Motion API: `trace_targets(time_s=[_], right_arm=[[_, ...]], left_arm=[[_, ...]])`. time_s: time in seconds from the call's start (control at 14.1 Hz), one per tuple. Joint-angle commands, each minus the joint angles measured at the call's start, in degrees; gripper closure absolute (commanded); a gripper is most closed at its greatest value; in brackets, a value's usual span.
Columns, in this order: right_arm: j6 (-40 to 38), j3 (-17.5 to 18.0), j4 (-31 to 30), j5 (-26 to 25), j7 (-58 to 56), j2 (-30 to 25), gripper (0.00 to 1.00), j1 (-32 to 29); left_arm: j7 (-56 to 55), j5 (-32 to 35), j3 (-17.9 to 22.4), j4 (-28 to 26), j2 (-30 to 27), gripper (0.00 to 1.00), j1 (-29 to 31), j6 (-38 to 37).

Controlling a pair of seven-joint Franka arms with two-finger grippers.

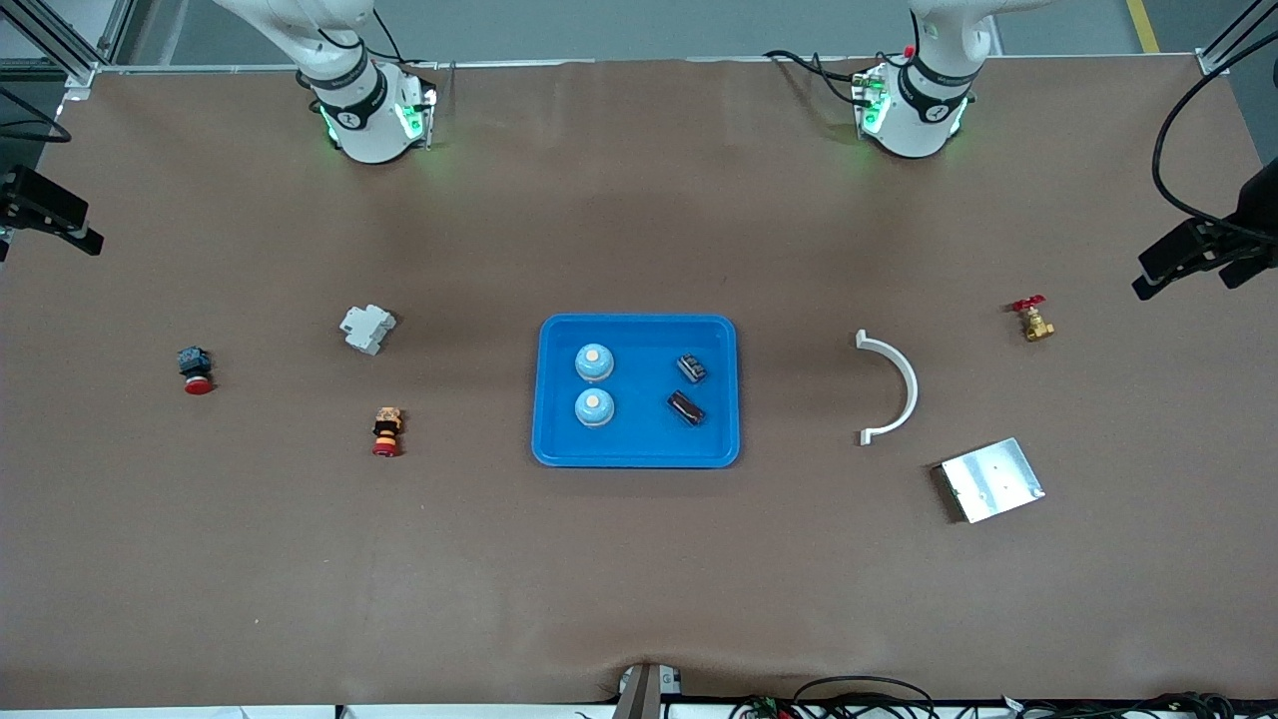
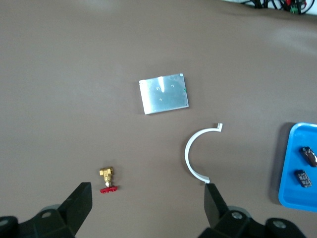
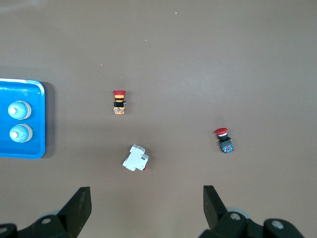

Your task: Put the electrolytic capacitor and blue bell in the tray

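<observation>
Left gripper is up high, fingers spread wide, gripping nothing. It hangs over the table at the left arm's end, above the stretch between the brass valve and the white arc. Left arm moves slowly.

Right gripper is likewise high, jaws released and empty, over the right arm's end of the table, just off the white breaker. Right arm moves slowly too.

Under the left wrist camera: the valve with its red handle sits near the table's left-arm edge. The arc lies between the valve and the tray. The silver plate lies nearer the front camera than both, apart from them.

Under the right wrist camera: the breaker, then an orange-black button nearer the front camera than it. A blue-bodied red button sits closer to the right-arm edge. All three are well apart.

The tray is mid-table, flat. Inside it are two blue bells, upright, one just beside the other along the side toward the right arm. Two dark capacitors lie on their sides along the side toward the left arm, close but not touching. All four sit inside the rim, clear of the walls.
</observation>
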Motion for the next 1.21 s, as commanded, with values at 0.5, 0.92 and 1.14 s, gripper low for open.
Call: trace_targets(time_s=[0.5,0.92,1.14], right_arm=[[0.6,0.3,-1.8,-0.3,1.1,-1.0,0.0,0.1],[0.8,0.2,-2.3,-0.2,1.3,-1.0,0.0,1.7],[1.2,0.0,-2.8,-0.2,1.7,-1.0,0.0,3.0]], left_arm=[[0.7,-1.8,4.3,0.2,1.0,0.0,-3.8,-3.0],[0.7,-1.9,7.8,0.3,0.9,0.0,-7.6,-3.8],[0.7,-1.8,10.7,0.2,0.9,0.0,-10.3,-3.8]])
